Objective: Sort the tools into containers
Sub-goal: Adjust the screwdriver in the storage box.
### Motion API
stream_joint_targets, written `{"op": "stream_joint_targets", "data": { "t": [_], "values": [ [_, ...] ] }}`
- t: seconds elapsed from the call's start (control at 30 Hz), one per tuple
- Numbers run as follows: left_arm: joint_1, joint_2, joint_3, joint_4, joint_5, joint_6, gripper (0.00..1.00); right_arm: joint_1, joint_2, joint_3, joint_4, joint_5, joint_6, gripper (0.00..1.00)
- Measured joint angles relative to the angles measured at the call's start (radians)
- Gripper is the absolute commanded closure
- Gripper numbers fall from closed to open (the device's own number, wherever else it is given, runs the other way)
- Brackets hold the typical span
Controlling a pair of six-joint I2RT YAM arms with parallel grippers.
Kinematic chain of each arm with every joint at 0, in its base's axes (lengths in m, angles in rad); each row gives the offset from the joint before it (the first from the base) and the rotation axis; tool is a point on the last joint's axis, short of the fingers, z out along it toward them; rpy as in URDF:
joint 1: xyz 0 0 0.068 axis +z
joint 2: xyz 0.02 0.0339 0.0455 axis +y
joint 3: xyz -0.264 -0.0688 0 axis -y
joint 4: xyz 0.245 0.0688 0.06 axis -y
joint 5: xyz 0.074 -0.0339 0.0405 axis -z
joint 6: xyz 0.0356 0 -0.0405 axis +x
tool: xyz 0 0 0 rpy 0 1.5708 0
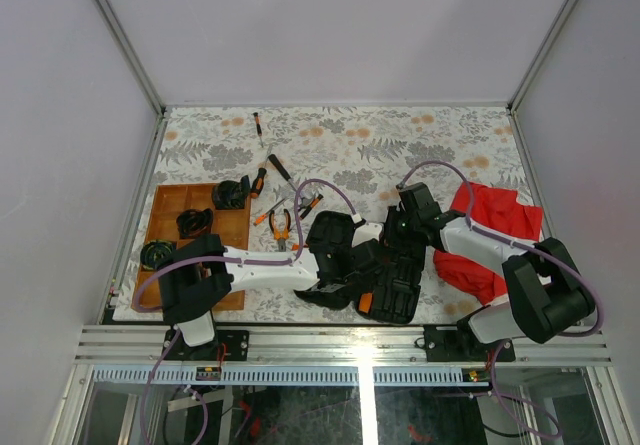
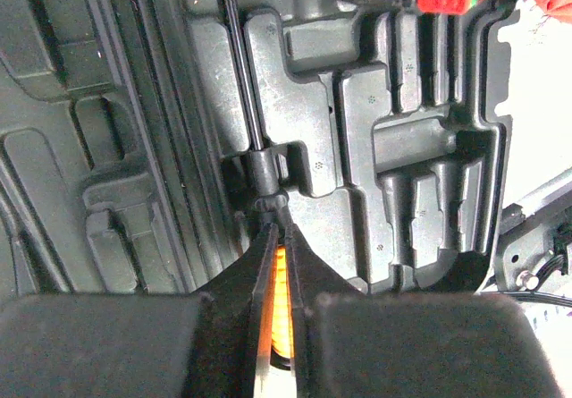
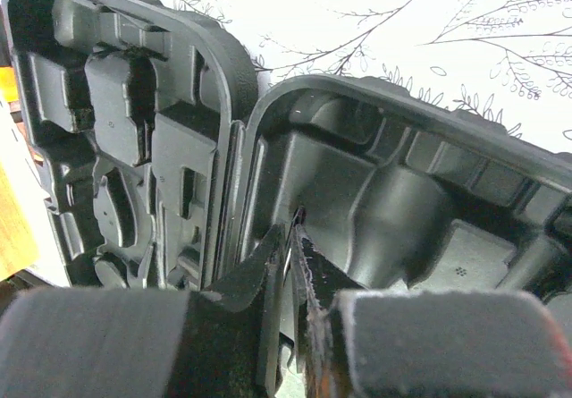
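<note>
The black tool case (image 1: 395, 290) lies open on the table's near middle, its orange latch (image 1: 365, 303) at the front. My left gripper (image 1: 372, 261) hangs over its moulded inside (image 2: 357, 130). This gripper (image 2: 279, 203) is shut on a slim screwdriver with an orange handle (image 2: 281, 300); its dark shaft runs along the groove by the hinge. My right gripper (image 1: 398, 237) is at the case's far end. There its jaws (image 3: 293, 224) are pinched on the tip end of the screwdriver's shaft. The wooden tray (image 1: 172, 227) stands at the left. Pliers (image 1: 280, 227) and loose screwdrivers (image 1: 279, 169) lie between tray and case.
A red cloth (image 1: 490, 220) is bunched at the right, under the right arm. The tray holds three dark round items (image 1: 229, 195). One small driver (image 1: 258, 125) lies alone near the far edge. The table is covered by a floral cloth (image 1: 400, 145).
</note>
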Motion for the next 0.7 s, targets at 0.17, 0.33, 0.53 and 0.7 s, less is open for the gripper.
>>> {"op": "stream_joint_targets", "data": {
  "t": [0.17, 0.33, 0.53, 0.7],
  "values": [
    [0.0, 0.0, 0.0, 0.002, 0.0, 0.0, 0.96, 0.0, 0.003, 0.006, -0.014, 0.002, 0.0, 0.88],
    [0.0, 0.0, 0.0, 0.002, 0.0, 0.0, 0.96, 0.0, 0.018, 0.019, -0.016, 0.002, 0.0, 0.89],
    [0.0, 0.0, 0.0, 0.003, 0.0, 0.0, 0.96, 0.0, 0.04, 0.032, -0.013, 0.002, 0.0, 0.9],
    [0.0, 0.0, 0.0, 0.006, 0.0, 0.0, 0.96, 0.0, 0.046, 0.034, -0.014, 0.006, 0.0, 0.91]
  ]
}}
